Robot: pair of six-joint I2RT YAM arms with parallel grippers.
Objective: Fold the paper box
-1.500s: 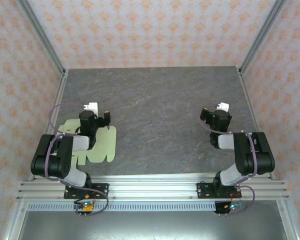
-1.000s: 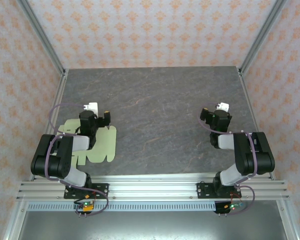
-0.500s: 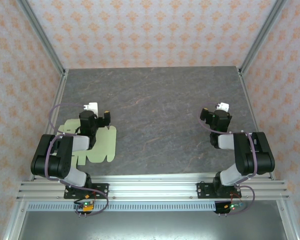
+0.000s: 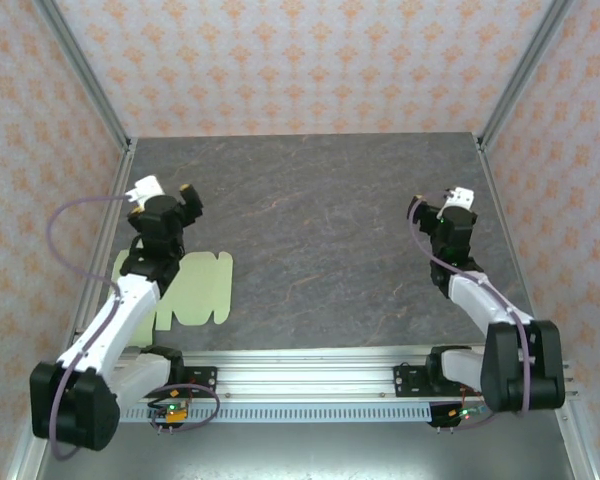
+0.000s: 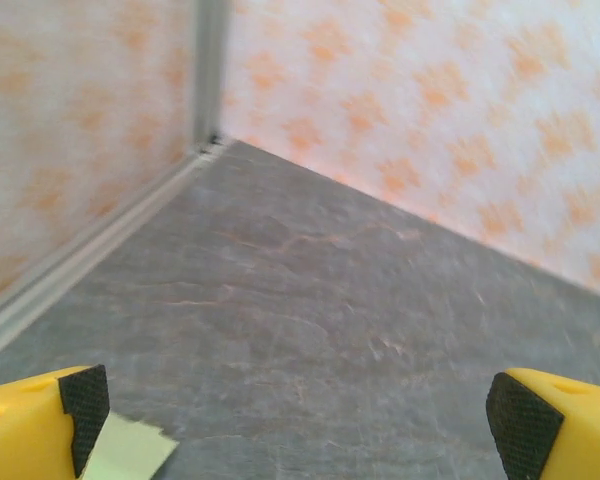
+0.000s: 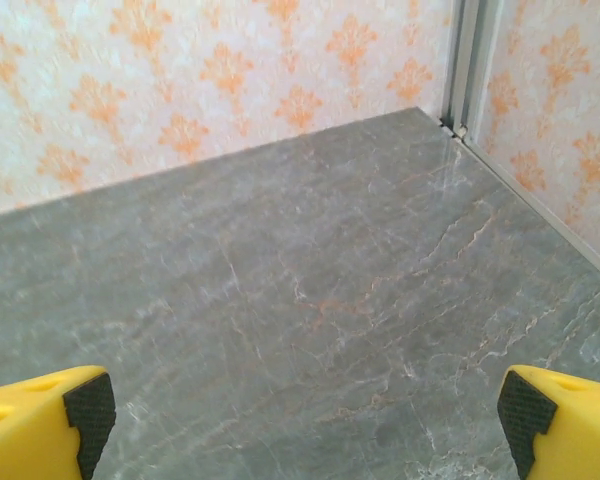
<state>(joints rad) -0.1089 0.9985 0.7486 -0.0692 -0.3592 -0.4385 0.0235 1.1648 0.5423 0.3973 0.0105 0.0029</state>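
Note:
The paper box (image 4: pixel 188 288) is a flat pale-green die-cut sheet with tabs, lying on the dark table at the near left. My left gripper (image 4: pixel 167 198) hovers beyond the sheet's far edge, open and holding nothing. In the left wrist view its yellow fingers with black pads (image 5: pixel 84 402) stand wide apart around the gripper's centre (image 5: pixel 300 425), and one corner of the paper box (image 5: pixel 130 455) pokes in at the bottom left. My right gripper (image 4: pixel 442 207) is over the right side of the table, far from the sheet, open and empty (image 6: pixel 305 420).
The grey marble-patterned table (image 4: pixel 320 220) is walled by orange-patterned panels with aluminium posts (image 4: pixel 85 75) at the corners. An aluminium rail (image 4: pixel 300 375) carries both arm bases along the near edge. The left wall runs close beside the left arm.
Both arms have unfolded from their crouched pose. The left gripper has gone up and left, off the sheet and uncovering it. The right gripper has shifted slightly right and farther back.

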